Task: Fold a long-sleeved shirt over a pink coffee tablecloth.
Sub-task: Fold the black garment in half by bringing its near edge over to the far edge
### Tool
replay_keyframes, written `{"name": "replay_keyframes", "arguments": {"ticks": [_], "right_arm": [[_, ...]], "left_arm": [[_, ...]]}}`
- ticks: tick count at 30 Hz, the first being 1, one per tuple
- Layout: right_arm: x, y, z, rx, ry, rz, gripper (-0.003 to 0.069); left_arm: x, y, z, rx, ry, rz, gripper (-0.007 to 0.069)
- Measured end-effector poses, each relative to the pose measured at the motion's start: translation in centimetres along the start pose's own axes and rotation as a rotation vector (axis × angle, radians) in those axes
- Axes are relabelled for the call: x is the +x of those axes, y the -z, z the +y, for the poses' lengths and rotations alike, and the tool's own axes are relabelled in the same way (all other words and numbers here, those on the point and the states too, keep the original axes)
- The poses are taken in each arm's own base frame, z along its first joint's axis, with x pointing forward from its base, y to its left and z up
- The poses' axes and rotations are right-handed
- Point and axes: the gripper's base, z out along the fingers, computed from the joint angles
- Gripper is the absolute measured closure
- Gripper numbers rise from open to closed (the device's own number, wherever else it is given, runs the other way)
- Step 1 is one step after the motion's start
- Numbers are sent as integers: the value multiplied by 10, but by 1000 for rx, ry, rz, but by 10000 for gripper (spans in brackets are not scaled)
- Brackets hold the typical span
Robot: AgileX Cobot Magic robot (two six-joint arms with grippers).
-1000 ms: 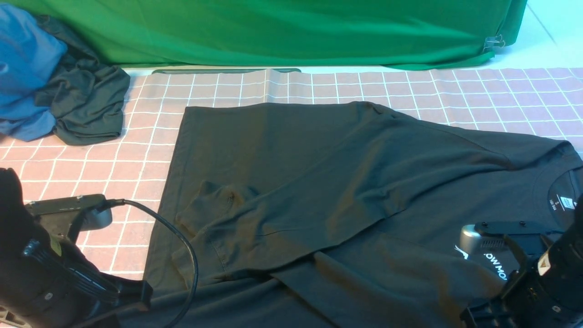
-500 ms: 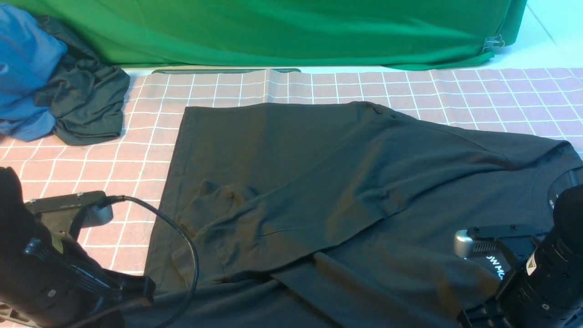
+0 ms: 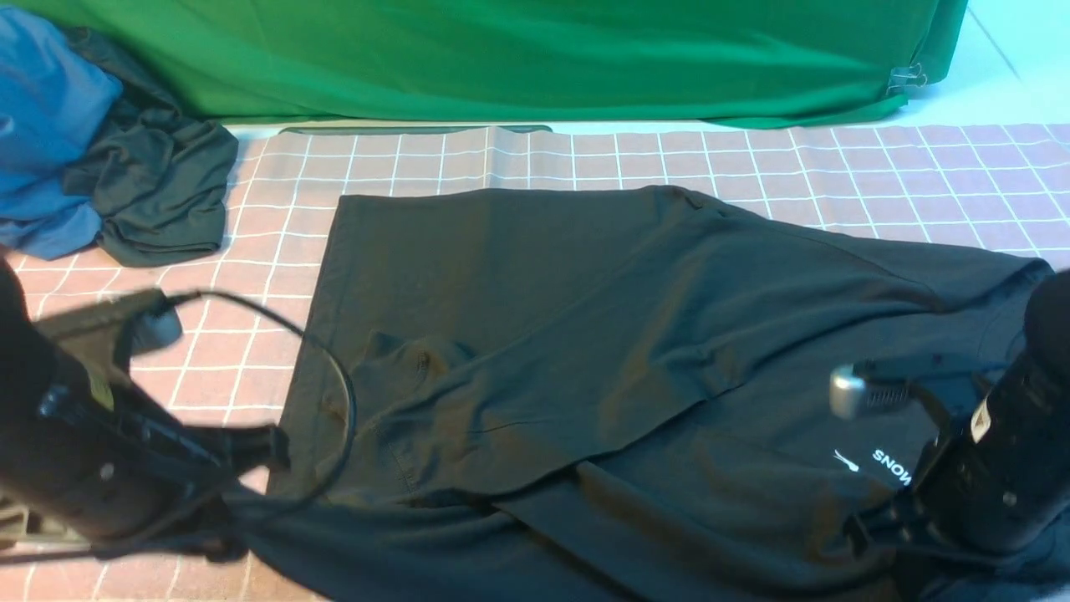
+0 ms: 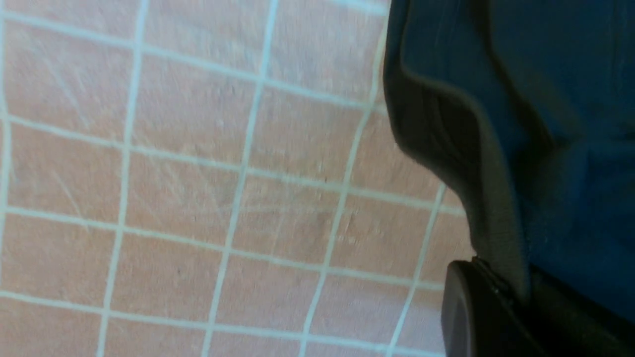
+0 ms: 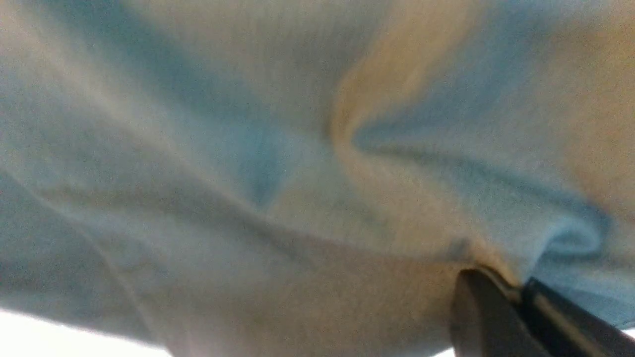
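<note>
Along the near edge of the dark cotton long-sleeved shirt [image 3: 543, 334], my left claw [image 4: 521, 297] and right claw [image 5: 521, 292] clench it, ready to fold.

One shirt [image 3: 535, 318] is counted, and one white print [image 3: 878, 464] is counted on it. One pink checked tablecloth [image 3: 878, 167] is counted. One green cloth [image 3: 518, 58] is seen, with one metal clip [image 3: 907, 79] fixed to it. One smaller dark garment [image 3: 159, 192] and one blue cloth [image 3: 46, 109] are counted. Two hands are counted: one left hand [image 4: 516, 297] and one right hand [image 5: 518, 292]. One black cable [image 3: 334, 376] is counted as well.
</note>
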Motion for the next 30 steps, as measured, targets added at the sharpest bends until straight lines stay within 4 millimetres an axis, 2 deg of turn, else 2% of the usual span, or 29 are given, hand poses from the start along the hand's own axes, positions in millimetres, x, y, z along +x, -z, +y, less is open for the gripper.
{"name": "replay_keyframes", "arguments": {"ticks": [4, 9, 14, 22, 30], "right_arm": [[-11, 11, -2, -4, -9, -44, 603], [-32, 34, -13, -12, -27, -118, 606], [-50, 44, -24, -9, -52, -134, 606], [-107, 43, -36, -2, -53, -145, 606], [-169, 48, -60, -2, -69, -133, 606]], "left_arm": [[-10, 0, -4, 12, 25, -58, 578], [-39, -15, -11, 44, 102, -81, 578], [-66, -23, -11, 66, 176, -85, 578], [-123, -33, -30, 145, 218, -122, 578], [-177, -47, -52, 175, 224, -139, 578]]}}
